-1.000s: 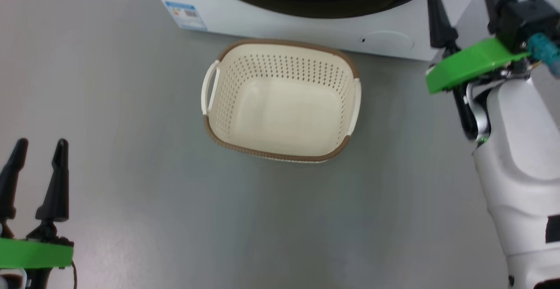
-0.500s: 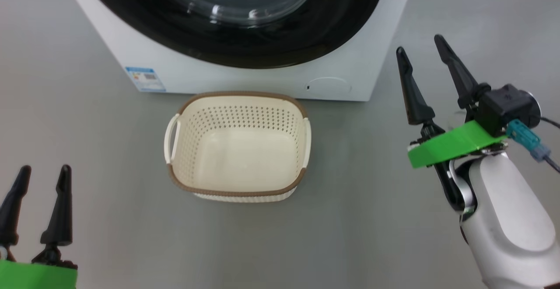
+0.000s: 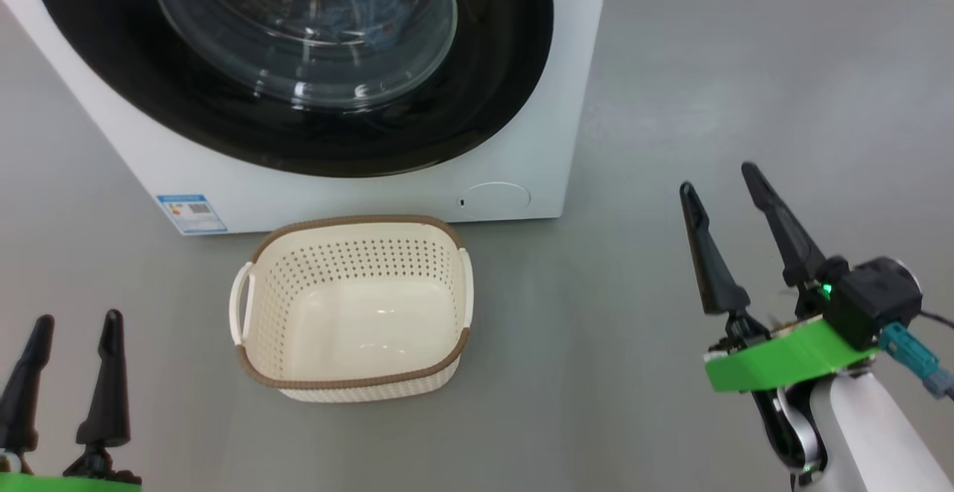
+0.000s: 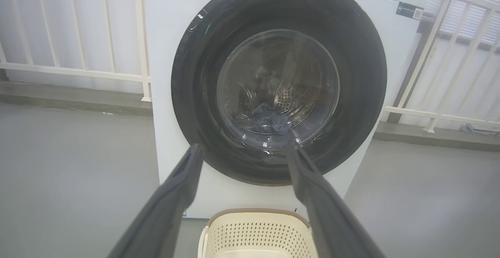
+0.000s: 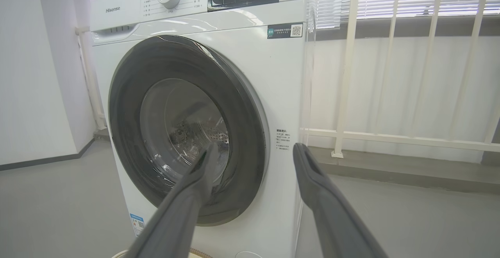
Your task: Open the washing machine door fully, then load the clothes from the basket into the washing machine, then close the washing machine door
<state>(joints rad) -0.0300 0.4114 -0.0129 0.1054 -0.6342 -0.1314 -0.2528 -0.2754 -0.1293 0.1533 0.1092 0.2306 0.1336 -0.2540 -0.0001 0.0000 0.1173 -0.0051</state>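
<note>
The door [image 3: 492, 82] sits shut against the front of the washer [image 3: 522, 175], its black rim ringing the bulging glass. Through the glass, bluish clothes [image 4: 269, 120] lie low in the drum. The basket [image 3: 358, 221] stands on the grey floor [image 3: 671, 74] just in front of the washer, below the door, with its cream bottom bare. A blue label [image 3: 191, 213] sits at the washer's lower corner and a round flap [image 3: 494, 196] sits beyond the basket's far rim. The left gripper [image 3: 77, 316] hangs low at the head view's left, well apart from the basket, its fingers spread wide in free air. In its wrist view they point at the door. The right gripper [image 3: 715, 177] stands over the floor to the right of the washer, also spread wide and clear of everything. A white railing [image 5: 347, 74] runs behind.
</note>
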